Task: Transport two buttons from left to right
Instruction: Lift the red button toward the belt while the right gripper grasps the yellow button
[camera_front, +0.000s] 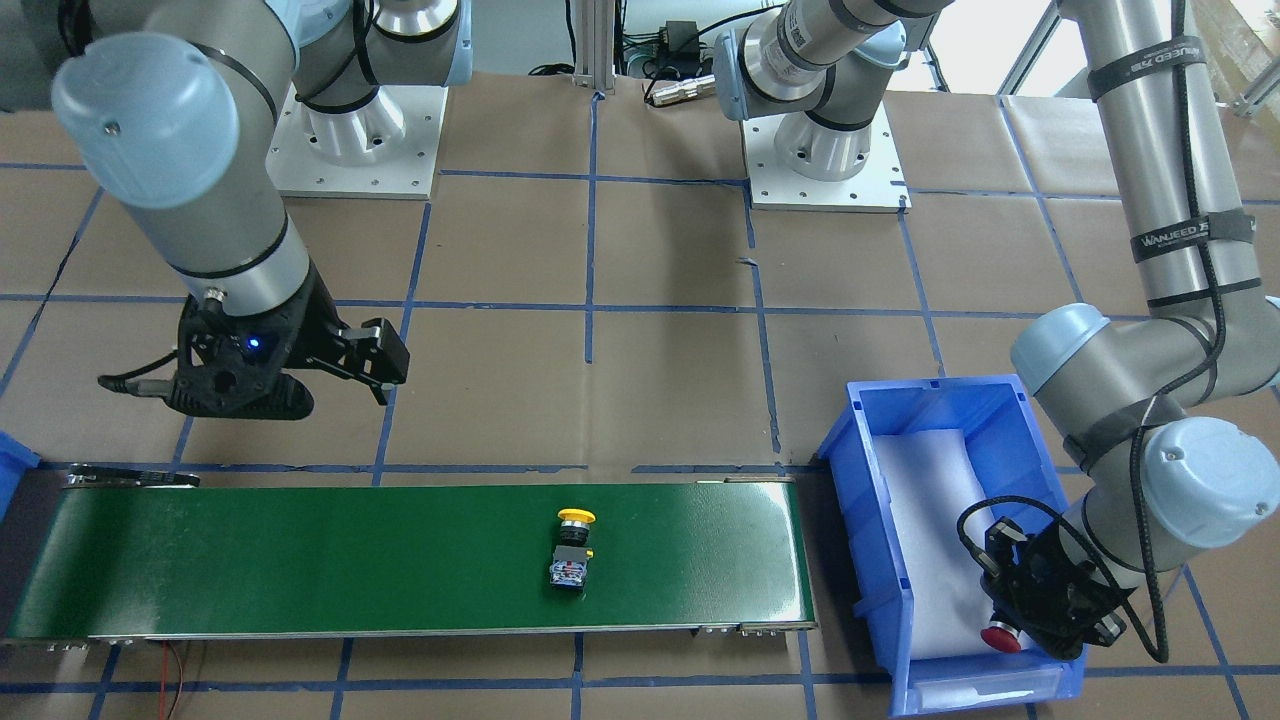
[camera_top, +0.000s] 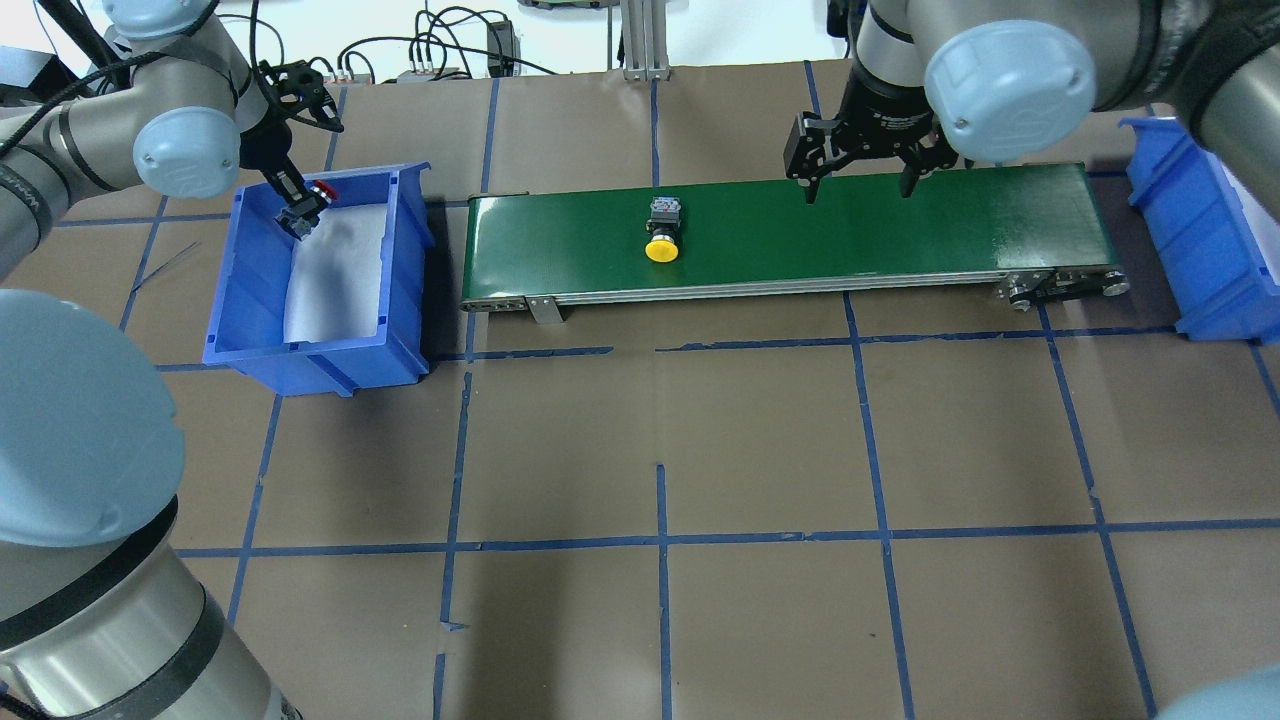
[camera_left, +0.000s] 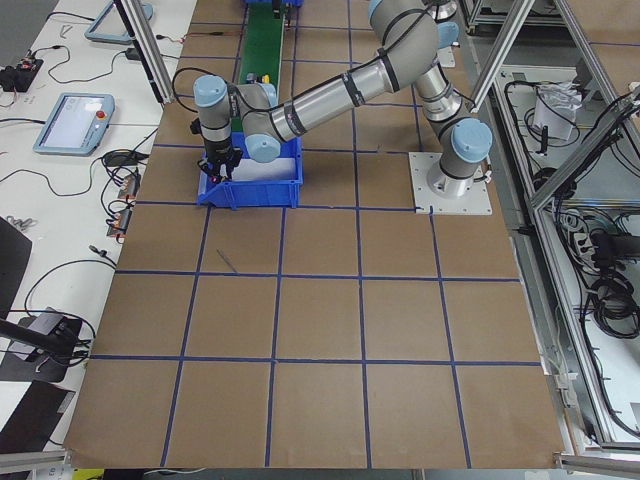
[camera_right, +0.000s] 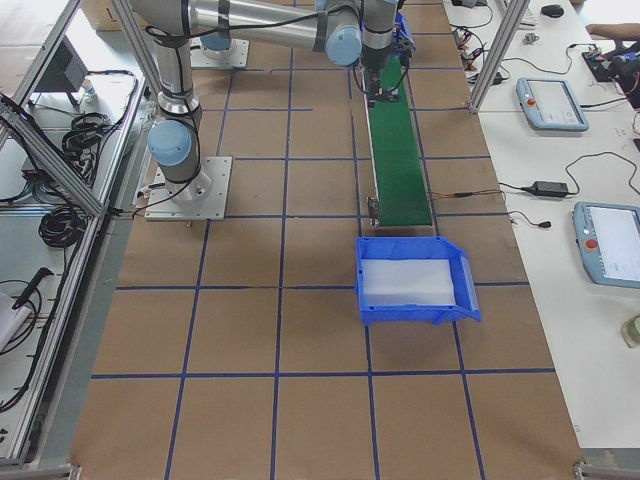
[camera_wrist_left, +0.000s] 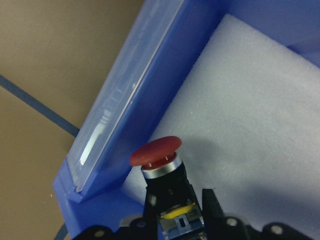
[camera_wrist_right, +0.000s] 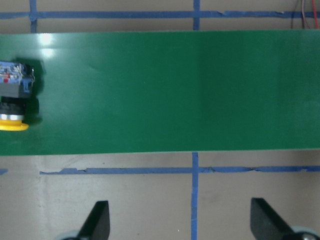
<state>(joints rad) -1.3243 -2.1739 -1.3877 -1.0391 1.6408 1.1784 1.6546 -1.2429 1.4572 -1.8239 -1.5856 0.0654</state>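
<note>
The red-capped button (camera_wrist_left: 156, 150) is clamped by its switch block between my left gripper's (camera_wrist_left: 180, 212) fingers, over the white foam in the left blue bin (camera_top: 320, 360). It also shows in the overhead view (camera_top: 323, 190) and the front-facing view (camera_front: 1000, 637). The yellow-capped button (camera_top: 662, 230) lies on its side on the green conveyor belt (camera_top: 850, 225), cap toward the robot; it also shows in the front-facing view (camera_front: 573, 550) and the right wrist view (camera_wrist_right: 12, 102). My right gripper (camera_top: 857, 185) is open and empty above the belt's far edge, to the right of the yellow button.
A second blue bin (camera_top: 1200, 230) stands past the belt's right end. One of the left bin's walls (camera_wrist_left: 120, 115) is close beside the held button. Brown paper with blue tape lines covers the table (camera_top: 660, 450).
</note>
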